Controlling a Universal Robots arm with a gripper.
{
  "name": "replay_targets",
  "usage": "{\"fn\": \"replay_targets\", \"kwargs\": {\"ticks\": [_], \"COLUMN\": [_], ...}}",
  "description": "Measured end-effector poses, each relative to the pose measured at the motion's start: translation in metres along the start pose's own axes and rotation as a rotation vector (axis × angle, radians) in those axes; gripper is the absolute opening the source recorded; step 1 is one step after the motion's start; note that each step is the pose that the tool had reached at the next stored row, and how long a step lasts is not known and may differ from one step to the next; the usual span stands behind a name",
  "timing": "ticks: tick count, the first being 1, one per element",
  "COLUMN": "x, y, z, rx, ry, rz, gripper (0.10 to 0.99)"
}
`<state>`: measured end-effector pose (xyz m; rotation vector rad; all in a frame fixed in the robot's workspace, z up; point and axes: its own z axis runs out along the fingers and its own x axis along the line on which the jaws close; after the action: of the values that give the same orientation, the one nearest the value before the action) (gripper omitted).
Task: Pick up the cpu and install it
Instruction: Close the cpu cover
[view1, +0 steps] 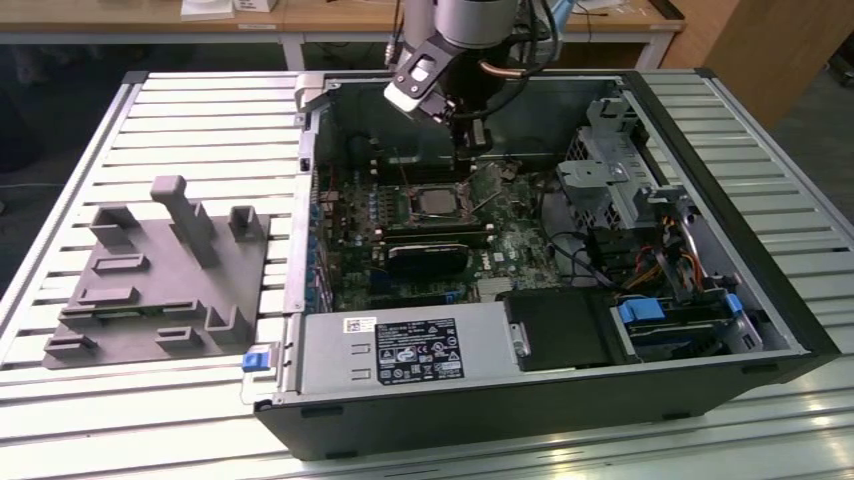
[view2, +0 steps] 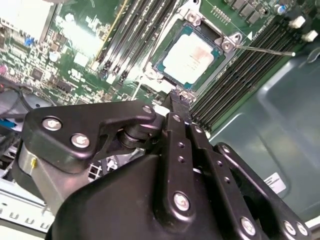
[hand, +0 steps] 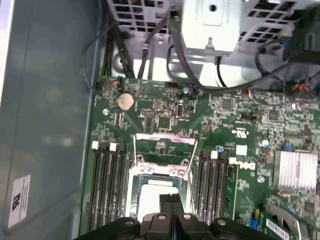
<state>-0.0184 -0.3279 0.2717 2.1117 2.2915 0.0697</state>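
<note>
The cpu (view1: 434, 203) lies flat in the socket on the motherboard inside the open computer case (view1: 747, 300), silvery top up. Both wrist views show it too, the second fully and the first partly covered by my fingers. My gripper (view1: 467, 160) hangs just above the socket's far edge, a little beyond the chip. Its black fingers (view2: 176, 107) are pressed together with nothing between them, as the gripper (hand: 171, 202) also shows. A thin metal socket lever (view2: 265, 50) sticks out beside the socket.
A grey fixture plate (view1: 154, 280) with upright blocks lies on the slatted table at the exterior view's left. Inside the case are memory slots (hand: 107, 190), a silver heatsink (hand: 295, 170), a power supply (view1: 400, 350), a drive cage (view1: 607, 180) and loose cables (view1: 641, 270).
</note>
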Motion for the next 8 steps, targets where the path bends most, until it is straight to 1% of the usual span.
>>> {"fn": "replay_targets", "kwargs": {"ticks": [8], "x": [-0.0003], "y": [0.011], "z": [0.002], "rx": [0.0], "ry": [0.0003], "rz": [-0.001], "gripper": [0.106]}}
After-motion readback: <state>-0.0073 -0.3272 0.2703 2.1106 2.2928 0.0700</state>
